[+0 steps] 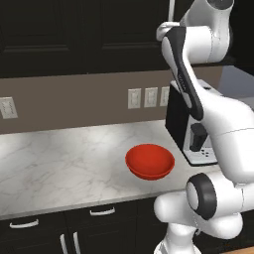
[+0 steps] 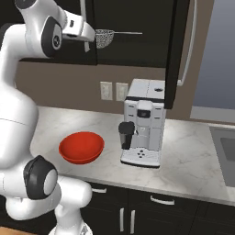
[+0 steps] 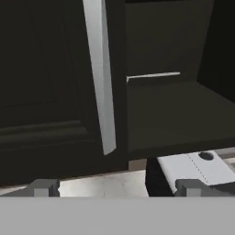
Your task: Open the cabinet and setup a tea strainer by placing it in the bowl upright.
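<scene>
Inside the cabinet (image 2: 137,32), whose right door is swung open, the tea strainer (image 2: 104,38) is seen on the shelf: a small silver-grey mesh head with a long thin handle laid out to the right. The gripper (image 3: 117,187) is raised before the opening, its jaws spread wide and grasping nothing. Below, the red bowl (image 1: 150,161) is set on the marble surface (image 1: 59,163), just beside a coffee machine (image 2: 143,121)

one bowl (image 1: 150,161), one tea strainer (image 2: 105,37), one coffee machine (image 2: 143,124)
</scene>
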### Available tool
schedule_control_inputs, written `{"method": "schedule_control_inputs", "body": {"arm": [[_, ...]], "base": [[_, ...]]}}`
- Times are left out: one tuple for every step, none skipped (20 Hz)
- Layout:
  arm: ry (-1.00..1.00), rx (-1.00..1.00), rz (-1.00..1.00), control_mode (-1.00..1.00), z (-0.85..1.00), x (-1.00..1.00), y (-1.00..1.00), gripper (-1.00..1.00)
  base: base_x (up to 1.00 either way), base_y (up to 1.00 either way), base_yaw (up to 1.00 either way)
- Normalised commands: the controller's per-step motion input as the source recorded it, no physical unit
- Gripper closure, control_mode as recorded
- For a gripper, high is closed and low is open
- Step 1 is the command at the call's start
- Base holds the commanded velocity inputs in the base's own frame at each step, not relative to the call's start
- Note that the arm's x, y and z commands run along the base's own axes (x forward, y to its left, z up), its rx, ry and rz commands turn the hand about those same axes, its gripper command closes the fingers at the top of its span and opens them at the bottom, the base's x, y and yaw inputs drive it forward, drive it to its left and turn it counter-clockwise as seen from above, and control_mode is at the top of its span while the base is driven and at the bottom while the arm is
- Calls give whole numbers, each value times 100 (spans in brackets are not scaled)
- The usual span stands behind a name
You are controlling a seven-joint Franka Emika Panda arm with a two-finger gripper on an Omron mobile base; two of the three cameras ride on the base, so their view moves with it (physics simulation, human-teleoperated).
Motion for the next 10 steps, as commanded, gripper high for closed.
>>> {"method": "schedule_control_inputs", "body": {"arm": [[0, 0, 7, -100, 0, 64, 0, -100], [0, 0, 10, -100, 0, 64, 0, -100], [-1, 0, 13, -100, 0, 67, 0, -100], [0, 0, 13, -100, 0, 67, 0, -100], [0, 0, 14, -100, 0, 66, 0, -100], [0, 0, 13, -100, 0, 61, 0, -100], [0, 0, 10, -100, 0, 55, 0, -100], [0, 0, 7, -100, 0, 48, 0, -100], [0, 0, 7, -100, 0, 48, 0, -100], [0, 0, 5, -100, 0, 48, 0, -100]], "base": [[0, 0, 0], [0, 0, 0], [0, 0, 0], [0, 0, 0], [0, 0, 0], [0, 0, 0], [0, 0, 0], [0, 0, 0], [0, 0, 0], [0, 0, 0]]}}
